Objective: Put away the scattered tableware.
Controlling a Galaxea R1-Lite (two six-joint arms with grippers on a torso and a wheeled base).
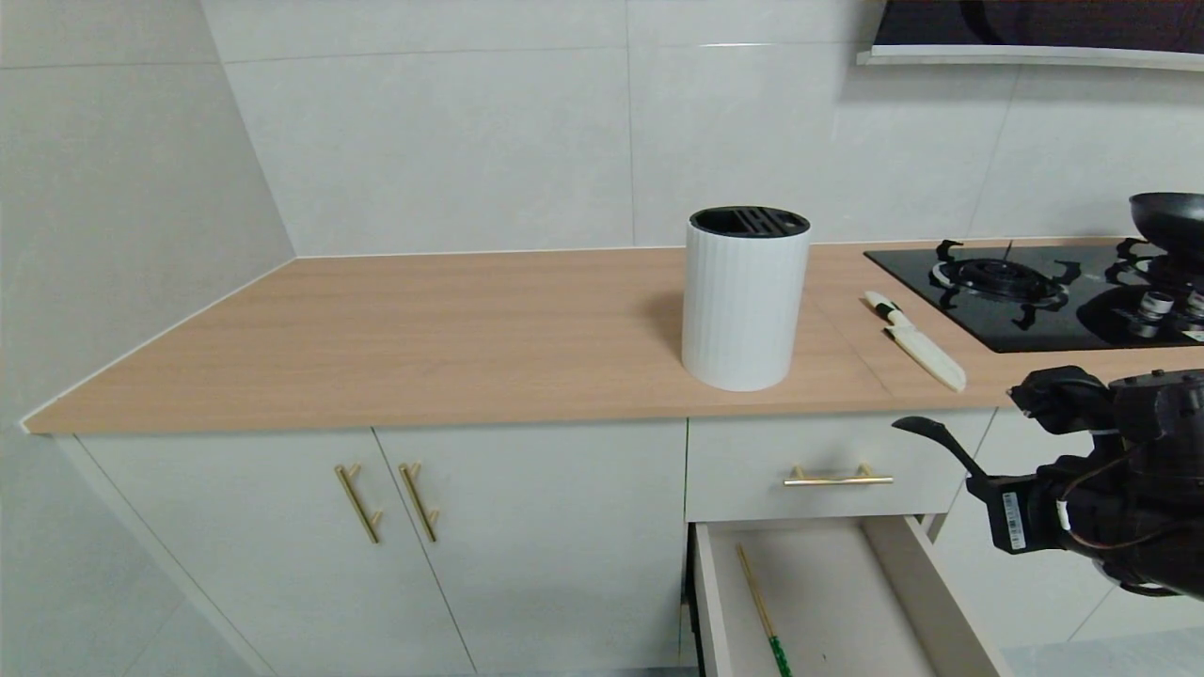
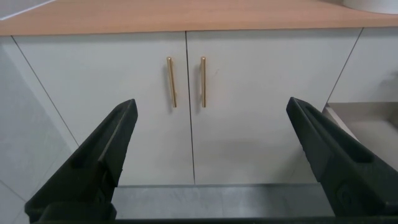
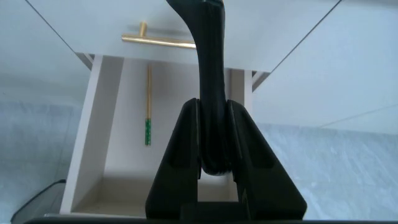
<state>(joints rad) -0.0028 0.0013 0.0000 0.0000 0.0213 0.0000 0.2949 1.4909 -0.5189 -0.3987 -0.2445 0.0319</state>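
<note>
My right gripper [image 1: 986, 489] hangs to the right of the open drawer [image 1: 894, 555], below the counter edge, shut on a black utensil [image 1: 929, 434] whose curved end sticks out past the fingers [image 3: 186, 130]. In the right wrist view the black utensil [image 3: 210, 56] points toward the drawer, where wooden chopsticks with green ends [image 3: 148, 106] lie. The chopsticks [image 1: 760, 611] rest along the drawer's left side. A cream-bladed knife [image 1: 917, 340] lies on the counter beside a white ribbed knife holder [image 1: 745, 296]. My left gripper [image 2: 211, 107] is open, facing the cabinet doors [image 2: 186, 106].
A black gas hob [image 1: 1025, 291] with a dark pan [image 1: 1171, 218] occupies the counter's right end. The shut drawer above has a gold handle [image 1: 837, 478]. The wooden counter [image 1: 423, 329] left of the holder is bare, with tiled walls behind and at left.
</note>
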